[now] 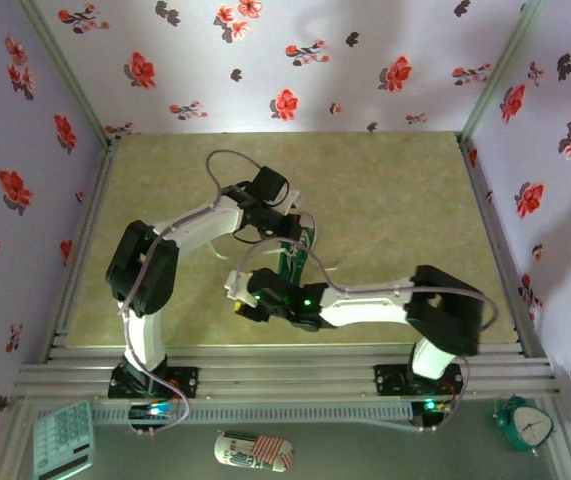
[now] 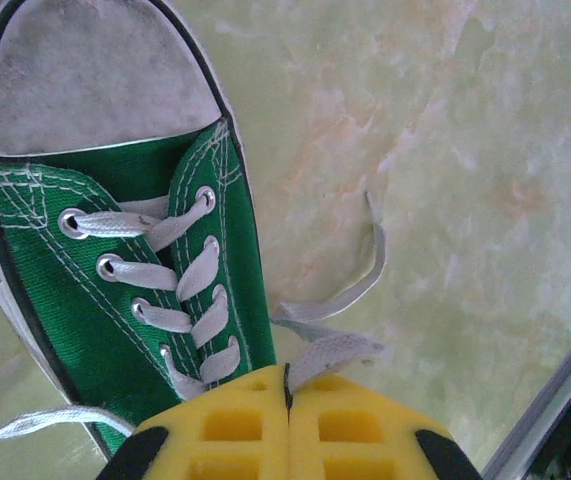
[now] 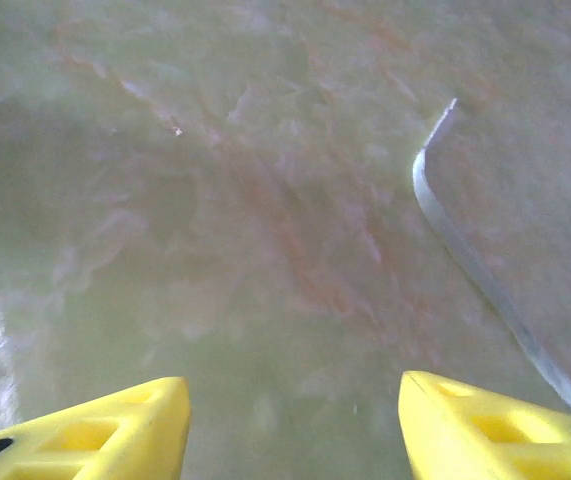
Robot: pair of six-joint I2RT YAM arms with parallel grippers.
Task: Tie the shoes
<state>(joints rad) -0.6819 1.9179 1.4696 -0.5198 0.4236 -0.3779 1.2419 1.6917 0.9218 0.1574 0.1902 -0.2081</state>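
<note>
Right now I have the small green canvas sneaker [image 1: 298,255] with its white rubber toe cap sitting on the pale green marbled tabletop [image 1: 395,200], roughly mid-table, and both arms reach in to it. On the overhead feed the left gripper [image 1: 283,232] is over the far part of the sneaker, and the right gripper [image 1: 245,300] hangs just off its near side.

From my left wrist camera the sneaker [image 2: 115,290] fills the left side, scuffed toe cap at the top, and its long white laces [image 2: 180,270] cross between the metal eyelets. The left gripper [image 2: 287,385] is clenched over the sneaker's tongue end. Its yellow pads [image 2: 365,430] are pressed flat together, and one flat lace strand comes straight out of their seam to the right, so I read it as pinched there. Another strand curls across the tabletop just right of the sneaker, and a third trails off to the lower left of it.

My right wrist camera looks down at bare tabletop [image 3: 215,200] beside the sneaker. The right gripper [image 3: 293,382] is released, its two yellow fingers [image 3: 95,430] spread wide apart with nothing between them. A loose lace end [image 3: 465,250] lies flat on the surface ahead and to the right of them, untouched.

Well short of the sneaker, beyond the table's near edge, I see a pale calculator [image 1: 63,440], a striped oblong object [image 1: 253,452] and a teal alarm clock [image 1: 523,425].
</note>
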